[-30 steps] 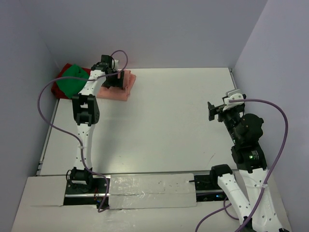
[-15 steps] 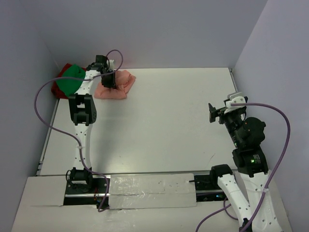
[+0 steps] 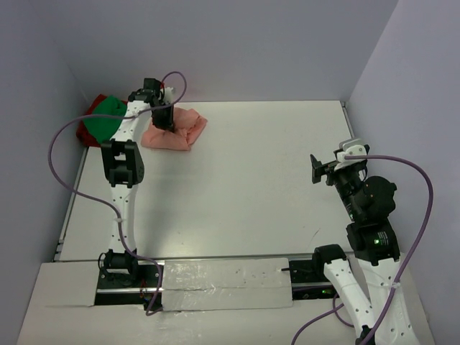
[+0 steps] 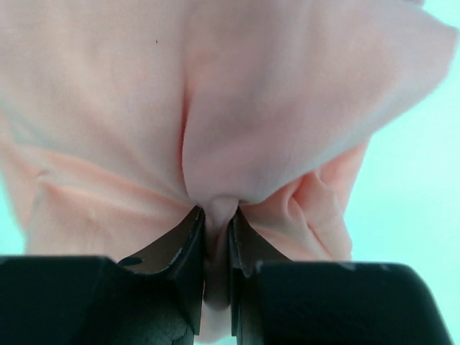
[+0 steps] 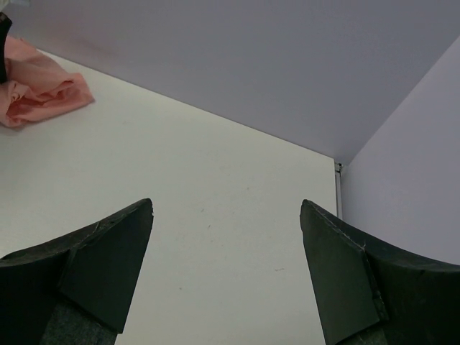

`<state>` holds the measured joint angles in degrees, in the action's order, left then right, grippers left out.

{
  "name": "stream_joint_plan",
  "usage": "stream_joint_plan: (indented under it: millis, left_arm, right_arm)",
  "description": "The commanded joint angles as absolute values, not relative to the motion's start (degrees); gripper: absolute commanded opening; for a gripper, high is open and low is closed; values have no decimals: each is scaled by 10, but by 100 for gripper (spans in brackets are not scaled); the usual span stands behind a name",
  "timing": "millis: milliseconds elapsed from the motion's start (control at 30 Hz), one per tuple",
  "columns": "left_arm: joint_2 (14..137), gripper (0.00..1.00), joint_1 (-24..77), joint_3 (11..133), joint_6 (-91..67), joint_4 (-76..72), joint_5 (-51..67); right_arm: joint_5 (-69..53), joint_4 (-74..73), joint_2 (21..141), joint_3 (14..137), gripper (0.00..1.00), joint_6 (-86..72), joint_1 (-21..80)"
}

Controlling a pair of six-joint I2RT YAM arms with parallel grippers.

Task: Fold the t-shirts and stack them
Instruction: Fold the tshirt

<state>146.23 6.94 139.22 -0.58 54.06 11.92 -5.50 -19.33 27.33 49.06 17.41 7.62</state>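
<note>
The salmon-pink t-shirt [image 3: 180, 129] lies bunched at the table's far left. My left gripper [image 3: 164, 122] is shut on a pinched fold of it; in the left wrist view the pink t-shirt [image 4: 273, 108] fills the frame and a ridge of cloth sits between the dark fingers [image 4: 188, 248] of the left gripper [image 4: 216, 223]. Left of it, by the left wall, the green t-shirt [image 3: 106, 118] lies on the dark red one [image 3: 93, 111]. My right gripper [image 3: 316, 167] hangs open over the right side of the table, far from the cloth. In the right wrist view the right gripper [image 5: 226, 215] holds nothing, and the pink t-shirt [image 5: 36, 90] shows far off.
The white table [image 3: 251, 187] ends at grey walls at the back and on both sides. A purple cable [image 3: 61, 147] loops off the left arm, another [image 3: 420, 180] off the right arm. A taped strip [image 3: 223, 277] runs along the near edge.
My left gripper has closed on the pink t-shirt and bunched it up, drawing the cloth slightly right. The right arm has barely moved, still open.
</note>
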Motion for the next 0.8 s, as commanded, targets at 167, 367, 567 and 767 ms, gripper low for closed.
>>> stream_joint_plan:
  millis: [167,367,567,767]
  left_arm:
    - [1323,24,69,1404,34,476,43]
    - [1332,26,65,1428,54,486,31]
    - [1332,27,65,1342,47,492,93]
    - [1337,69,85,1316,84,546,211]
  right_arm:
    - [-61,-185,260,497,89,166,74]
    - [-58,-185,258,495,89,170,74]
    - [-56,-185,259,497,89,170,75]
    - [-57,-185,260,499,89,171,76]
